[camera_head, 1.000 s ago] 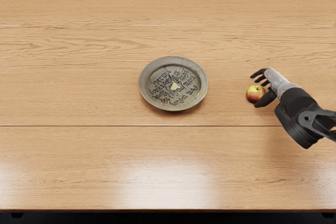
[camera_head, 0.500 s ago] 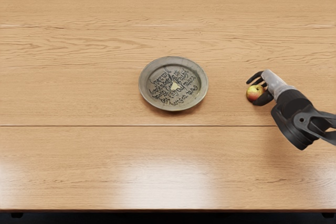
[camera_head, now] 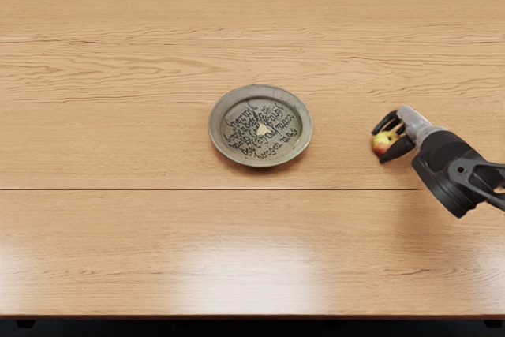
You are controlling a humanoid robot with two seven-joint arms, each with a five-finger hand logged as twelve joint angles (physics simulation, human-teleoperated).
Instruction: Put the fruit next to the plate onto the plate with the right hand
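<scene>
Over on the right side of the table (camera_head: pixel 118 219), head view: right hand (camera_head: pixel 399 133) is on the fruit (camera_head: pixel 383 143), dark fingers (camera_head: pixel 387 121) curled round it from above & below, so that's a grasp, clasped on the fruit w/ yellow-red skin showing between them on the side facing the plate (camera_head: pixel 217 116). Arm comes in from the right edge, bulky dark forearm low-right, grey wrist leading up-left to the hand. Fruit is well apart from the plate, off to its right, approx level w/ its lower half; can't tell if it's resting on the wood or just clear of it. Plate's round, grey-green, near the table's centre, dark scribbled lettering across it & a small pale yellow patch mid-dish.
</scene>
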